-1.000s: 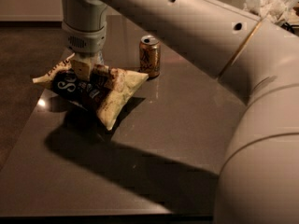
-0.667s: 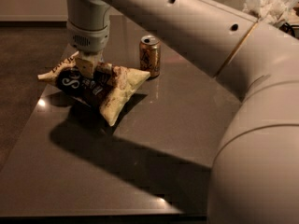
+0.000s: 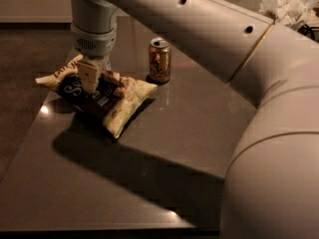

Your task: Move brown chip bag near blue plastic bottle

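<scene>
The brown chip bag (image 3: 112, 101) lies crumpled at the back left of the dark table (image 3: 164, 153), its cream edges sticking out to the left and front. My gripper (image 3: 91, 78) points down at a slight tilt over the bag's dark middle. Its fingers (image 3: 88, 73) are opening at the bag, no longer pinching the top of it. The bag's lower corner still looks to be touching the table. The blue plastic bottle is out of view.
A golden-brown drink can (image 3: 160, 59) stands upright just right of the bag. My arm (image 3: 234, 59) spans the upper right of the view and casts a wide shadow on the table. Crumpled white material (image 3: 289, 6) lies at the far right back.
My gripper and the bag have shifted only slightly, a little right and then back. The can has not moved.
</scene>
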